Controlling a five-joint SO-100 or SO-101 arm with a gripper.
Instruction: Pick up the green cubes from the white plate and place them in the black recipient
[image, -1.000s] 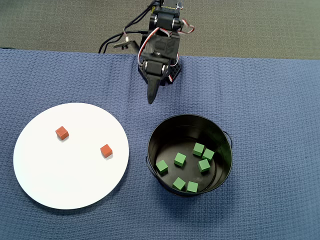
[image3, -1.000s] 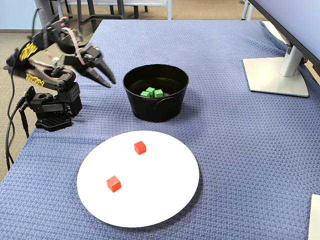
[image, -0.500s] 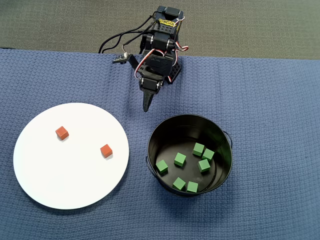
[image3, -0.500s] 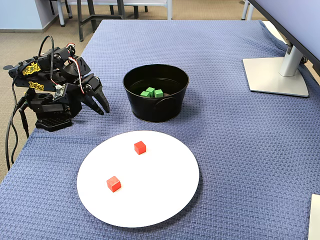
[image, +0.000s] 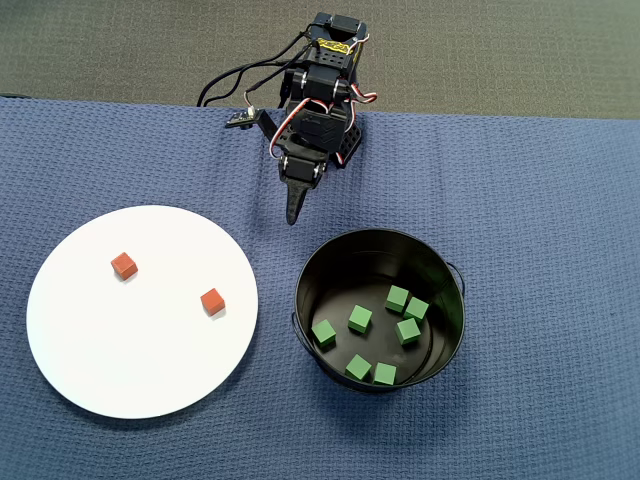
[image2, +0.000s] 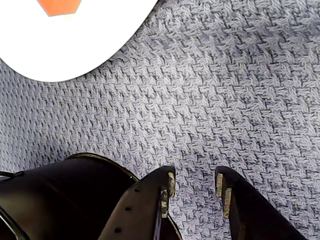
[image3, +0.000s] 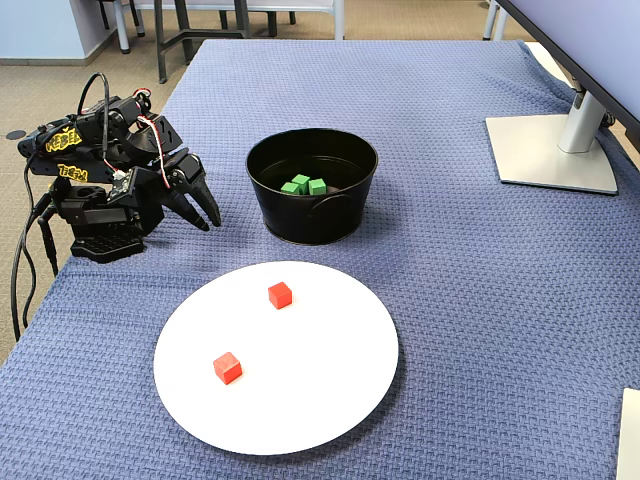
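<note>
Plate (image: 90, 350) first: in the overhead view the white plate lies at left on the blue woven cloth (image: 540, 200), bearing only two red-orange cubes (image: 124, 265). Right of it, apart, stands the black bucket (image: 440, 262) with seven green cubes (image: 360, 320) on its bottom. Above and between them the folded arm's gripper (image: 293, 213) points down at bare cloth, its jaws narrowly parted and empty.

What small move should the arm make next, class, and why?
Probably none beyond settling at rest. All seven green cubes lie in the bucket; the plate holds only two red cubes, which are not the task's. The tool is empty, slightly open, folded back near its base, so no further pick seems called for.
</note>
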